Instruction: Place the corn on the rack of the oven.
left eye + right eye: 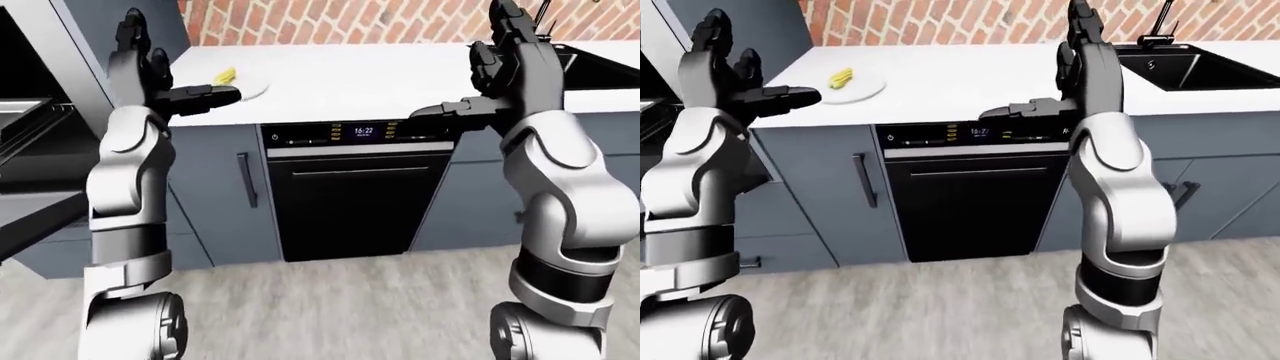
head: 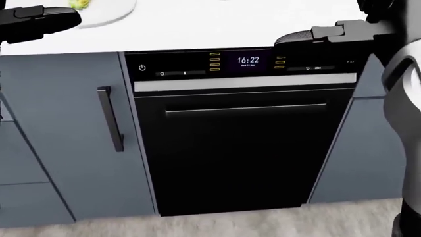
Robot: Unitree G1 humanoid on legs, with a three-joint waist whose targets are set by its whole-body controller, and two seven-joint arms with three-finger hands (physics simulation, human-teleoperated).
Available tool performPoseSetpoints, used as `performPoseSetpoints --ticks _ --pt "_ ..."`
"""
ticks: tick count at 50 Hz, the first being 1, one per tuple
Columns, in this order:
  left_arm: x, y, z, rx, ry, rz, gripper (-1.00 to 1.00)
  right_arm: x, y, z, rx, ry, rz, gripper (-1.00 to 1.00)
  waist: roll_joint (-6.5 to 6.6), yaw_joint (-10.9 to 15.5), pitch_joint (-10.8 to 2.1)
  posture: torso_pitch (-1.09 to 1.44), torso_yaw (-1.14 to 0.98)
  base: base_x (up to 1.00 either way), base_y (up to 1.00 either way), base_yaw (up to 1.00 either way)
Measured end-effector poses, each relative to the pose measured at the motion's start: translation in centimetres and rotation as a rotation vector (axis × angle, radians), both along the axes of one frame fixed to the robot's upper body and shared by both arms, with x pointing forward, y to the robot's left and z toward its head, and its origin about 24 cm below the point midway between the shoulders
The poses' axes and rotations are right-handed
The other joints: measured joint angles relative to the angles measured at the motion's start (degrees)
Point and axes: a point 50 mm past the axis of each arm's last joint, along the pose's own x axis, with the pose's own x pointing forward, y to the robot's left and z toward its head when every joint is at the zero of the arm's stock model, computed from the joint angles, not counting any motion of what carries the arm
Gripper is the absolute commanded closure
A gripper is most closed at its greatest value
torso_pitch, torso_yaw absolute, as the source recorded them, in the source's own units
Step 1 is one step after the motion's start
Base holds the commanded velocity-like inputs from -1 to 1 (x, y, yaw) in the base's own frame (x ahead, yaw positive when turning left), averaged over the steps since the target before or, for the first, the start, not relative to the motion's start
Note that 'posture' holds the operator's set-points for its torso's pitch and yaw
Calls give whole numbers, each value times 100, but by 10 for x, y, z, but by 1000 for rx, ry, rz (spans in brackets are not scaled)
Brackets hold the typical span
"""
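Observation:
The yellow corn [image 1: 841, 76] lies on a white plate [image 1: 866, 88] on the white counter, at the upper left of the right-eye view. It also shows at the top left of the head view [image 2: 80, 4]. My left hand [image 1: 165, 64] is raised, open and empty, just left of the plate and apart from the corn. My right hand [image 1: 475, 67] is raised, open and empty, over the counter's right part. The oven [image 1: 25, 112] stands open at the left edge of the left-eye view, its rack partly visible and its door [image 1: 30, 217] lowered.
A black dishwasher [image 2: 237, 148] with a lit 16:22 display sits under the counter [image 1: 380, 75] straight ahead. Grey cabinets [image 2: 65, 138] flank it. A black sink [image 1: 1200, 64] with a faucet lies at the right. A brick wall runs behind.

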Motion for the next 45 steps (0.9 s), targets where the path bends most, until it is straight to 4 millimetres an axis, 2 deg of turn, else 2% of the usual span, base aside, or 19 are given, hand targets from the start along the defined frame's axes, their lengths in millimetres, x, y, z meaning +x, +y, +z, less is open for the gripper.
performPoseSetpoints --ticks 1,4,6,11,13,15,16,19,23,26,27,28,31,33,37,40,41,43,45 --pt "0 -3 -1 -2 -3 -7 -100 0 -2 -1 0 3 -8 -100 75 -46 13 0 0 12 0 0" --pt "2 -9 -8 5 24 -34 -100 1 -9 -7 11 31 -37 -100 81 -108 36 0 0 12 0 0" --pt "3 -9 -10 3 39 -37 -100 2 -9 -7 10 33 -41 -100 171 -97 30 0 0 12 0 0" --pt "0 -7 -2 4 3 -28 -100 -1 -6 -2 6 9 -30 -100 552 -105 86 0 0 12 0 0" --pt "-1 -6 1 6 -9 -27 -100 -1 -6 -1 5 4 -27 -100 785 -127 44 0 0 12 0 0" --pt "-2 -2 1 4 -11 -13 -100 -1 -2 -4 6 12 -12 -100 704 -48 72 0 0 12 0 0" --pt "-2 0 -1 0 -2 -4 -100 0 0 -6 3 26 0 -100 711 -27 82 0 0 12 0 0" --pt "0 3 -8 -6 30 10 -100 2 1 -8 2 46 13 -100 640 -14 37 0 0 12 0 0" --pt "-1 0 -4 2 15 -1 -100 -1 -1 -1 1 12 1 -100 376 -15 50 0 0 12 0 0" --pt "-1 -1 -1 6 1 -6 -100 -2 0 1 -2 -5 3 -100 88 14 22 0 0 12 0 0" --pt "-1 -3 0 5 -5 -10 -100 -2 -1 2 -4 -7 -1 -100 37 -6 -1 0 0 12 0 0" --pt "-1 -6 -2 5 -2 -18 -100 -2 -3 1 -2 -4 -8 -100 113 -51 32 0 0 12 0 0" --pt "2 -11 -9 10 32 -43 -100 1 -8 -8 7 36 -35 -100 149 -103 59 0 0 12 0 0" --pt "3 -11 -10 9 41 -44 -100 2 -8 -8 7 44 -38 -100 238 -93 55 0 0 12 0 0" --pt "1 -9 -4 10 12 -33 -100 -1 -6 -2 2 15 -26 -100 509 -93 90 0 0 12 0 0" --pt "-1 -8 1 14 -9 -30 -100 -2 -5 2 4 -3 -20 -100 794 -119 24 0 0 12 0 0" --pt "-1 -5 1 13 -11 -21 -100 -2 -2 0 5 1 -10 -100 726 -89 32 0 0 12 0 0" --pt "-1 -1 -6 5 10 -4 -100 0 1 -5 -1 25 9 -100 708 -50 66 0 0 12 0 0" --pt "-1 0 -10 2 31 2 -100 1 2 -6 -2 38 16 -100 659 -35 48 0 0 12 0 0"
